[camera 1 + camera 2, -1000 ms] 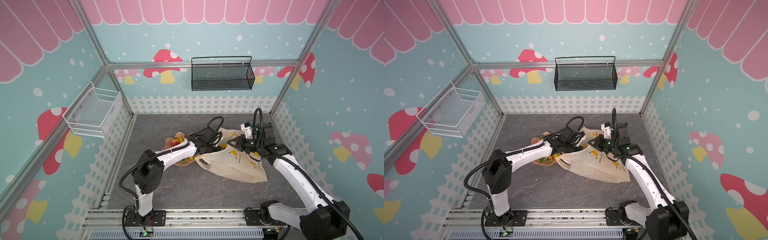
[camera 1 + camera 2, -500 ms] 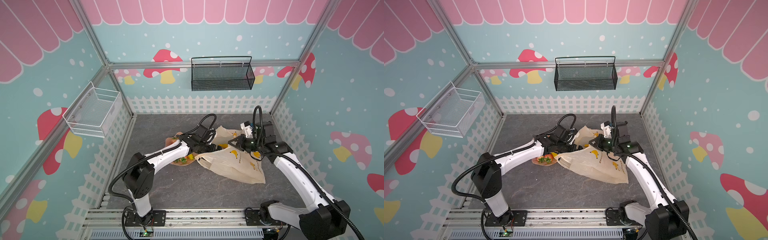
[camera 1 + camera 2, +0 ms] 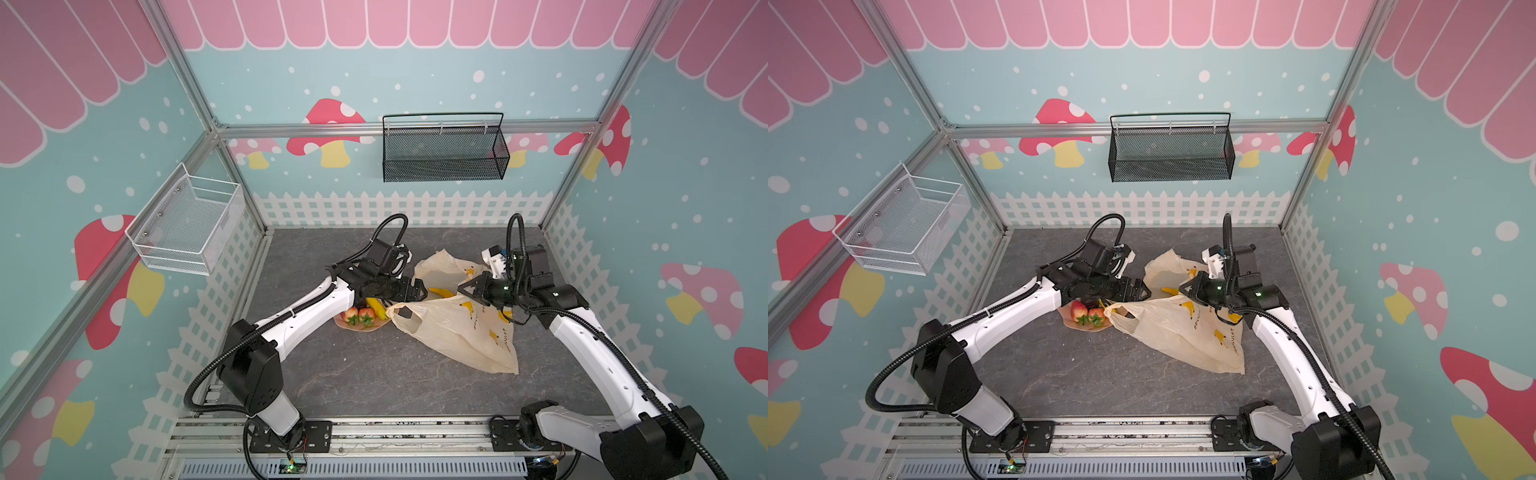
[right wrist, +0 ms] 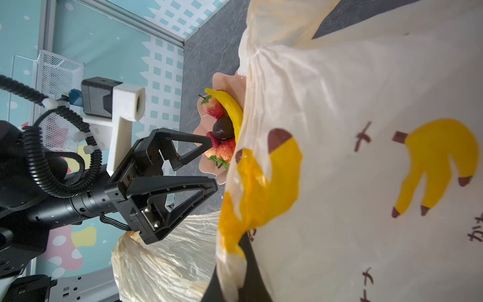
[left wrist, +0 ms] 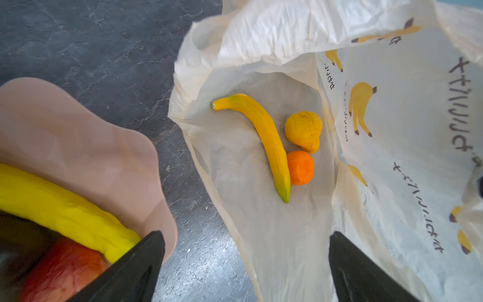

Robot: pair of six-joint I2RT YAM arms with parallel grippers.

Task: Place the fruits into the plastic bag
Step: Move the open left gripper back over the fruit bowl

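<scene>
The plastic bag (image 3: 457, 332) (image 3: 1183, 332) lies on the grey floor, its mouth facing the dish. My right gripper (image 3: 465, 289) (image 4: 235, 272) is shut on the bag's upper rim and holds the mouth up. In the left wrist view a banana (image 5: 264, 136), a pear (image 5: 304, 130) and an orange (image 5: 300, 167) lie inside the bag (image 5: 261, 31). My left gripper (image 3: 417, 291) (image 5: 247, 235) hangs open and empty between dish and bag mouth. On the peach dish (image 3: 361, 328) (image 5: 91, 146) lie strawberries (image 3: 359, 316), a yellow banana (image 5: 60, 209) and a dark piece (image 4: 223, 128).
A black mesh basket (image 3: 444, 153) hangs on the back wall and a white wire basket (image 3: 187, 224) on the left wall. A white picket fence (image 3: 399, 208) rims the floor. Bare grey floor (image 3: 374, 374) lies in front of the bag.
My left arm's elbow has swung leftward and its open gripper has drawn back a little from the bag mouth toward the dish. The right gripper still holds the bag's rim.
</scene>
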